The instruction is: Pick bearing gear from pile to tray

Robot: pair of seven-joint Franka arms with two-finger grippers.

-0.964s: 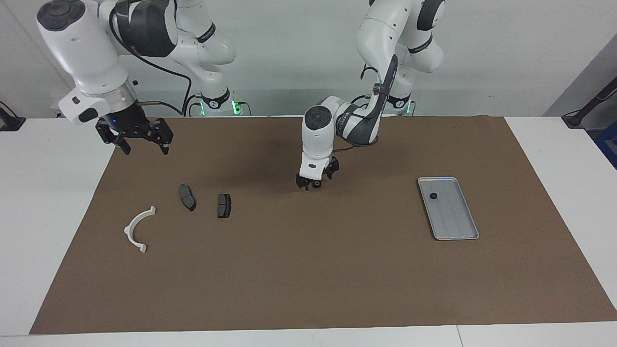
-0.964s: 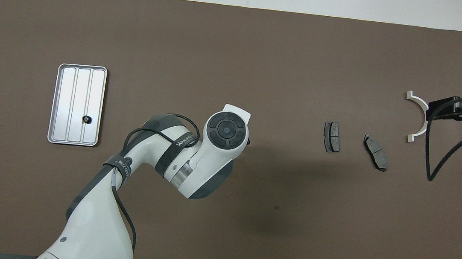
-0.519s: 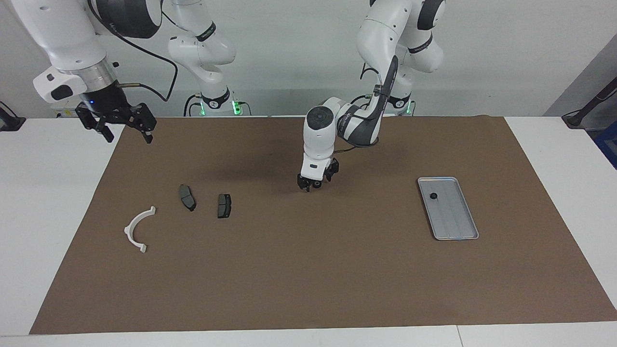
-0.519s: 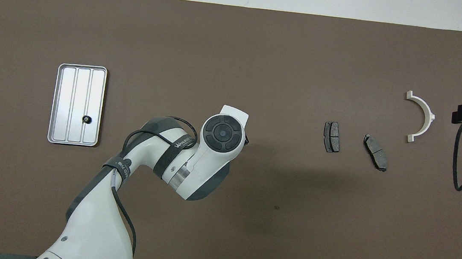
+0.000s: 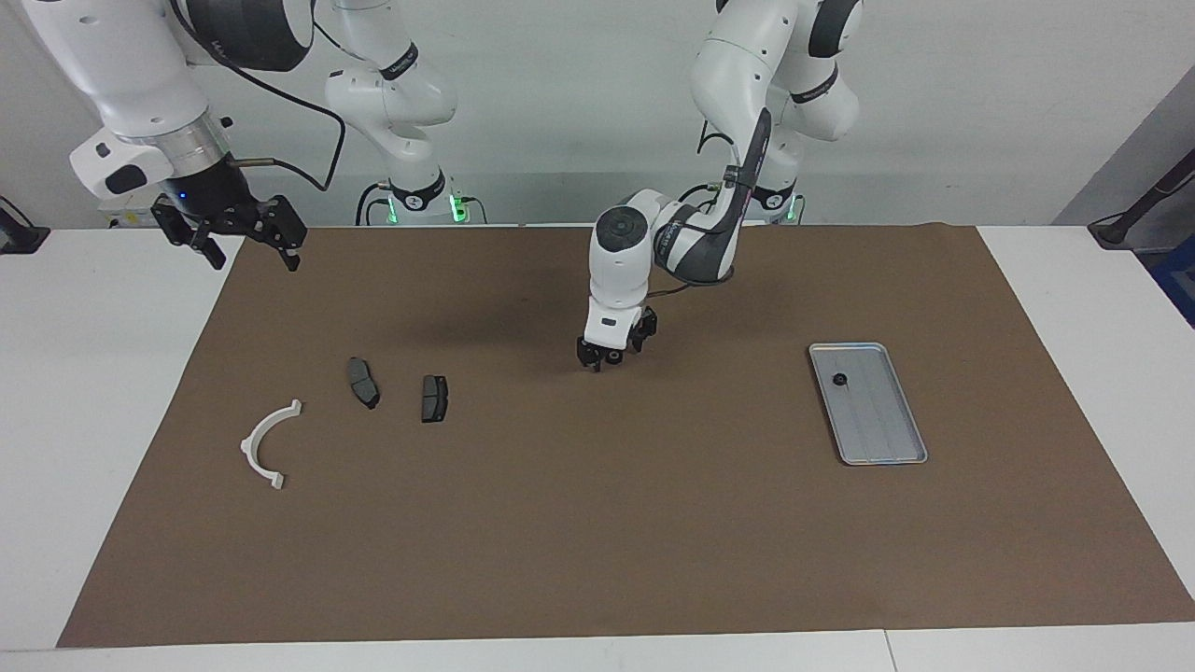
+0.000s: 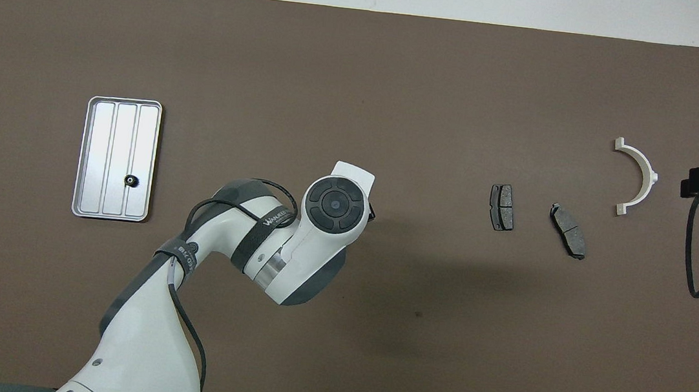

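1. At the right arm's end, over the mat's (image 5: 597, 523) edge: right gripper (image 5: 252, 257), raised, jaws wide apart, nothing between.
2. On the mat: white arc (image 5: 269, 444), first brake pad (image 5: 363, 382), second brake pad (image 5: 434, 399).
3. Over the mat's middle: left gripper (image 5: 611, 357), low, open around small black bearing gear (image 5: 613, 356).
4. Toward the left arm's end: tray (image 5: 887, 439), another gear (image 5: 839, 380) inside.

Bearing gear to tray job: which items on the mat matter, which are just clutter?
Job:
- tray, toward the left arm's end
- small black gear already lying in it
- left end effector, low over mid-mat, a small dark part between its fingers

Lying about:
- two dark brake-pad plates
- white curved arc
- right end effector, open, waiting
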